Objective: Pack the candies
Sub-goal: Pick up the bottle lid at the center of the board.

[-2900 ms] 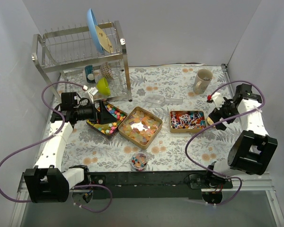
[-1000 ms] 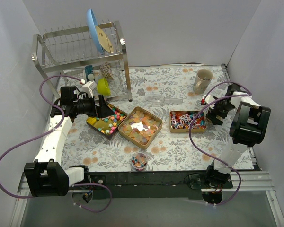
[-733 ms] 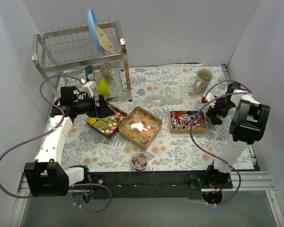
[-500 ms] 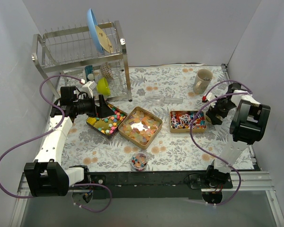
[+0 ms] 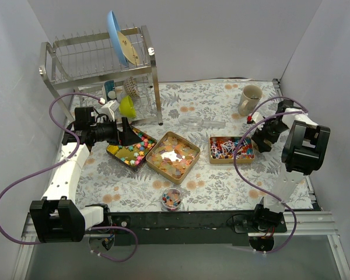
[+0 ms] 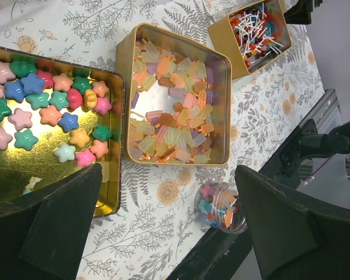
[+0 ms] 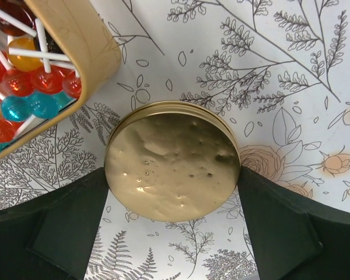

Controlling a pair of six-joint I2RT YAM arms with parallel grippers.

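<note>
Beside the lollipop tin [image 7: 76, 41], the right gripper [image 7: 173, 178] brackets a round gold lid [image 7: 163, 146] lying flat on the cloth [image 7: 268, 70]; whether its fingers [image 7: 58, 221] press the rim I cannot tell. Thin, smooth metal could skid or tip from a shallow pinch. The left gripper [image 6: 168, 175] hangs spread and empty over glossy star candies [image 6: 41, 99]; translucent orange pieces [image 6: 175, 116] fill the square middle tin [image 6: 128, 105].

the star tin [image 6: 41, 166] runs off the left wrist view's edge and behind the left tool [image 6: 168, 172]. the lollipop tin [image 7: 76, 41] is cut by the right wrist view's corner. from above, the right tool [image 5: 262, 140] hides the lid [image 7: 172, 160].
</note>
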